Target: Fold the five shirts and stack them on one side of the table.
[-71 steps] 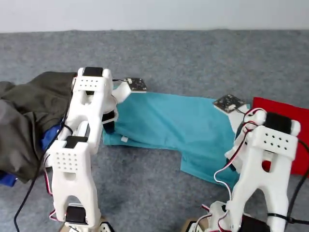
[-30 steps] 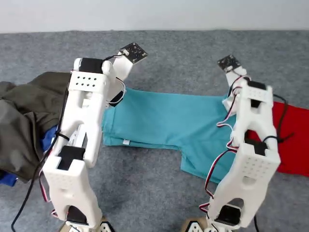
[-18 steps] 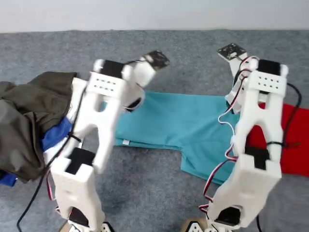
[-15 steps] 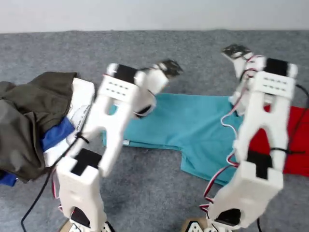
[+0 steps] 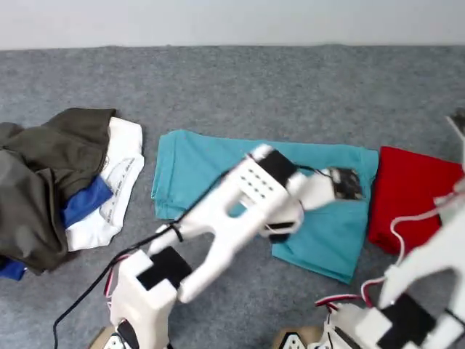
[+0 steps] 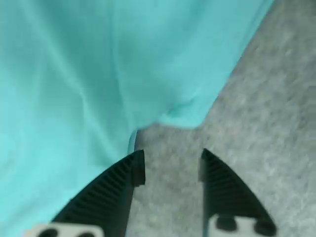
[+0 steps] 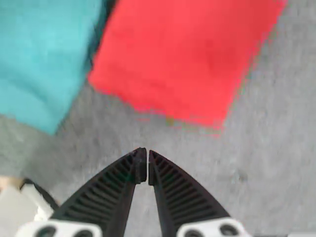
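Change since the earlier frames: both arms are leaving the far edge of the teal shirt (image 5: pixel 196 171), where they were stretched out a second ago. The left arm (image 5: pixel 240 203) is now swinging across the shirt toward its near right corner, and the right arm (image 5: pixel 429 283) is pulling back to the right rim of the high view.

The left pincer (image 6: pixel 170 165) is hanging with its jaws moderately apart and gripping nothing, just over the shirt's hem where cloth is meeting bare desk. The right pincer (image 7: pixel 143 165) is sitting with its tips pressed together, empty, above the grey surface near the red shirt (image 5: pixel 410 196).

The teal shirt is lying spread and only partly folded at mid-desk. The red shirt is lying folded, touching its right edge. A heap of shirts (image 5: pixel 43 182), olive, blue and white, is waiting unfolded at the left.

Reading: one fold pass is looking finished, and the left arm is probably lining up the next one. Most of the task is remaining.

The desk (image 5: pixel 290 87) is wearing a grey, felt-like covering; a plain pale wall (image 5: pixel 218 22) is running behind it.
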Controlling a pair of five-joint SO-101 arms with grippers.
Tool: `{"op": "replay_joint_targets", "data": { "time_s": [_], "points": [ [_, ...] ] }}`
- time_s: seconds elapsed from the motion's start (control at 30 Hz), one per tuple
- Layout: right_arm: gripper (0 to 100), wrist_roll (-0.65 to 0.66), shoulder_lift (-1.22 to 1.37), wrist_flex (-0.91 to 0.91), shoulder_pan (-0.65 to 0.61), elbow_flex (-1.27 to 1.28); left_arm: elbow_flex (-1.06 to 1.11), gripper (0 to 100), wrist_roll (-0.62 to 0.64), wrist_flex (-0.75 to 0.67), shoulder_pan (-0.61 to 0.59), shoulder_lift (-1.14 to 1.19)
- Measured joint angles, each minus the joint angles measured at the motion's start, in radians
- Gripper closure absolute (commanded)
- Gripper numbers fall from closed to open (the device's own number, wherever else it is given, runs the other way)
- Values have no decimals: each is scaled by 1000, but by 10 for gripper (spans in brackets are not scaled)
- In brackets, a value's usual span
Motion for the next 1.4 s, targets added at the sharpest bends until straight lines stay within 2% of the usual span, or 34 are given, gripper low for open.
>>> {"op": "replay_joint_targets", "data": {
  "time_s": [0.23, 0.4, 0.7, 0.93, 1.4],
  "points": [
    [987, 103, -83, 0, 193, 115, 0, 793, 2, -86, 144, 87],
    [987, 135, -89, 0, 258, 127, -54, 793, 3, -117, 178, 199],
    [987, 135, -89, 0, 265, 127, -305, 807, 11, -60, 173, 431],
    [987, 135, -89, 0, 265, 127, -450, 986, 26, 12, 167, 517],
    [987, 135, -89, 0, 265, 127, -756, 986, -21, 144, 130, 526]
  ]
}}
